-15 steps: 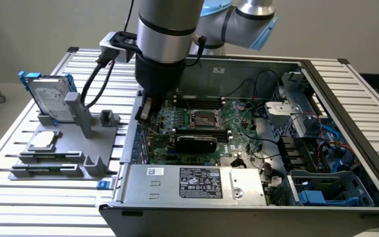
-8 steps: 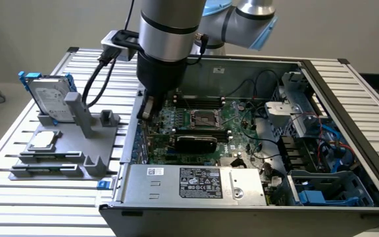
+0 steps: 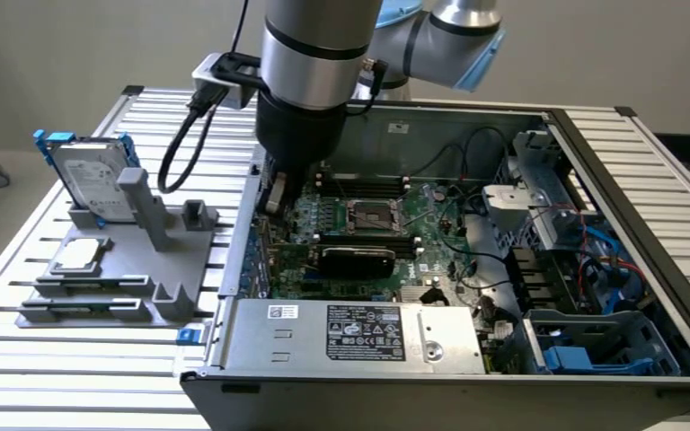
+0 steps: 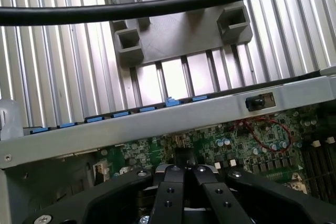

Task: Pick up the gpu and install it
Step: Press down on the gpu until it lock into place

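Inside the open computer case (image 3: 585,162), the gripper (image 4: 185,170) hung with its fingers pressed together above the motherboard (image 3: 369,224), while the hard drive (image 3: 87,175) stood in the grey holder (image 3: 165,269) outside.

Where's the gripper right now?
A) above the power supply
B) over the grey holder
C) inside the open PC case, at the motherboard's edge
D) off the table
C: in the exterior view the gripper reaches down inside the PC case, at the motherboard edge on the side nearest the grey holder.
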Robot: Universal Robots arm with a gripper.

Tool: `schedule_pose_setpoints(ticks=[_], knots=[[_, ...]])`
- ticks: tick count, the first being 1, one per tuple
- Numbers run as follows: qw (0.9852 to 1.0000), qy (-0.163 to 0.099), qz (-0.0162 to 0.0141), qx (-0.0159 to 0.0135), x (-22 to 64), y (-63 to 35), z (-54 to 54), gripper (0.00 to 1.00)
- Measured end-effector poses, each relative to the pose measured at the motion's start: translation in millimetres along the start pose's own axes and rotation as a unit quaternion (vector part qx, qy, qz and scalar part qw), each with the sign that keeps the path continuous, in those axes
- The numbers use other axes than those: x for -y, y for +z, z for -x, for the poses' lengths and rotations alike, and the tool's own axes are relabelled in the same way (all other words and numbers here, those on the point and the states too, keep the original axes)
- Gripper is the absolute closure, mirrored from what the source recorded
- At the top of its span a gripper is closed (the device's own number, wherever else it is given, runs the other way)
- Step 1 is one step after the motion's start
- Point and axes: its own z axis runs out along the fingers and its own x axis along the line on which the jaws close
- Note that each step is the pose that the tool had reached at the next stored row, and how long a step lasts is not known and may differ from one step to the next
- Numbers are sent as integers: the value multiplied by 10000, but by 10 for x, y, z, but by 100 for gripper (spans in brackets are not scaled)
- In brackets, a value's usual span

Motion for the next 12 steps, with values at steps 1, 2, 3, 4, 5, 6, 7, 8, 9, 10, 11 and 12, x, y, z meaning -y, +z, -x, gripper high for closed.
schedule_pose_setpoints(ticks=[1,2,3,4,5,6,7,8,9,10,11,12], knots=[[10000,0,4,0,-1,2,6,89],[10000,1,11,-2,-3,6,12,89],[10000,2,24,-5,-4,11,17,89],[10000,3,41,-8,-7,20,20,89],[10000,5,57,-10,-11,27,20,89],[10000,6,78,-16,-15,33,19,89],[10000,7,96,-18,-18,41,18,89],[9999,8,112,-22,-21,49,17,89],[9999,9,123,-23,-23,59,16,89],[9999,9,133,-26,-23,69,16,89],[9999,10,143,-28,-24,79,15,89],[9999,11,154,-31,-24,89,14,89]])
